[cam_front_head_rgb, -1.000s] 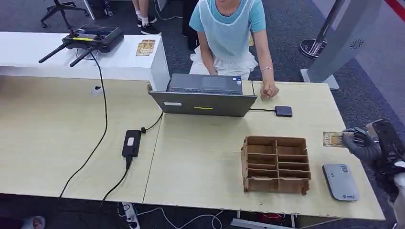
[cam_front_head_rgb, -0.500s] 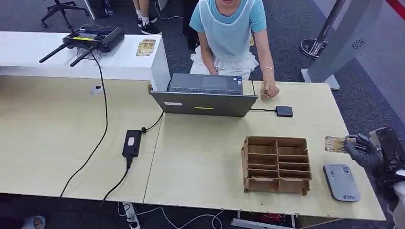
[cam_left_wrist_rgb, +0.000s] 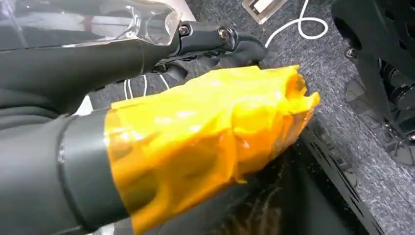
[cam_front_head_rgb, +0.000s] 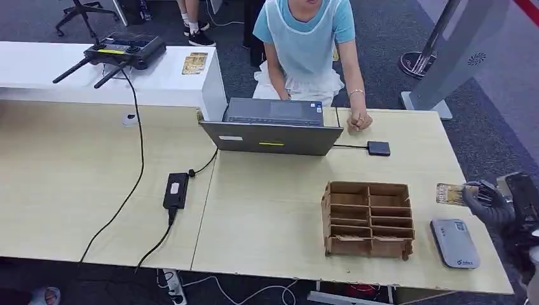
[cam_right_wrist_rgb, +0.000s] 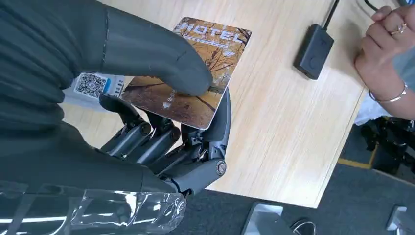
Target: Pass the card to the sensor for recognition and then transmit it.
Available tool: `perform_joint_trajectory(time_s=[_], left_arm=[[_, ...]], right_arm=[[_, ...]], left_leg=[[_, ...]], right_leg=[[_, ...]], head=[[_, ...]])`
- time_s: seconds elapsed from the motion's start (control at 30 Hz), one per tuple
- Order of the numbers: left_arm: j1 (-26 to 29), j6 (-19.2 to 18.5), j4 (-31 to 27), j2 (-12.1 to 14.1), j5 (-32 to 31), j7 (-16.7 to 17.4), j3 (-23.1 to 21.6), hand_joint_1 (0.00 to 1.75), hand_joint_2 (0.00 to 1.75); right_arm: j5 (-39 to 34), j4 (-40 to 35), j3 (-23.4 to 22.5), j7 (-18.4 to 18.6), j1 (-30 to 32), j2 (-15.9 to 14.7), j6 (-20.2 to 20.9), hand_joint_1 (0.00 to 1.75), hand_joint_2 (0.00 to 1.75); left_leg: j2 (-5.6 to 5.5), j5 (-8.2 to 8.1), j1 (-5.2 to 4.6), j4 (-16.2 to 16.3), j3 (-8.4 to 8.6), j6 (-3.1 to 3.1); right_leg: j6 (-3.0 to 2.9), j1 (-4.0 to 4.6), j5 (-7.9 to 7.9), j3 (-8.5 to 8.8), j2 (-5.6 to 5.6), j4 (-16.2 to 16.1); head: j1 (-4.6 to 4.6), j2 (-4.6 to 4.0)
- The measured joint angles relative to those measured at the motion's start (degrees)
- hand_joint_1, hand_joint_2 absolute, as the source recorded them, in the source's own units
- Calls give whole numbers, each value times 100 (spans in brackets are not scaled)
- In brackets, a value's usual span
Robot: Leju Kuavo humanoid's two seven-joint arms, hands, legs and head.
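Card (cam_front_head_rgb: 450, 194) sits pinched in your right hand (cam_front_head_rgb: 486, 202): in the right wrist view the thumb (cam_right_wrist_rgb: 161, 61) presses on its printed face, which reads "MOTEL" over an autumn scene, while the darker fingers (cam_right_wrist_rgb: 147, 139) curl up under it from below. Most of the card (cam_right_wrist_rgb: 191, 81) sticks out past the fingertips, held above the table (cam_front_head_rgb: 273, 203) near its right edge, not touching the wood. From the head view you see the sensor (cam_front_head_rgb: 454, 243), a flat grey pad, lying on the table just below and beside that hand, apart from the card. Past the fingertips, toward the table's middle, stands a wooden rack (cam_front_head_rgb: 368, 220) of open slots. Farther out from the fingers lie a small black box (cam_front_head_rgb: 378, 149) on a cable and a grey laptop (cam_front_head_rgb: 272, 126), with a person's hand (cam_front_head_rgb: 358, 121) resting on the table beside them; a bracelet and ring show on it in the right wrist view.

Your left hand (cam_left_wrist_rgb: 205, 142) shows a thumb wrapped in yellow tape, hanging over dark carpet; whether its fingers are open or closed, you cannot tell.
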Motion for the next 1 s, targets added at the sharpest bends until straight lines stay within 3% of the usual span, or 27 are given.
perform_joint_trajectory(time_s=[0.4, 0.6, 0.77, 1.0], left_arm=[[11, -15, 2, 4, 59, 18, 11, 0, 0], [84, -55, 0, 33, 429, 103, 118, 0, 0], [185, -122, 0, 48, 1264, 370, 645, 0, 0], [257, -140, 0, 28, 1735, 533, 1436, 0, 0]], right_arm=[[-20, -15, -221, 15, 197, 0, -55, 175, 175], [-127, -197, -560, -90, 623, 0, -35, 175, 175], [-85, -494, -988, -55, 1055, 26, 127, 175, 175], [59, -704, -1514, -85, 1447, 162, 258, 175, 175]], left_leg=[[1, 0, 0, 0, 2, 0], [-1, -1, 0, -1, -1, 1], [0, -4, 0, -2, 0, 5], [13, -6, 0, -3, 4, 7]], right_leg=[[0, 0, 0, 0, 1, 0], [0, 0, -2, 1, -4, 0], [4, 0, -6, 1, -5, -2], [4, 0, -6, 5, 3, -1]], head=[[0, 0], [0, 0], [2, 0], [2, 2]])
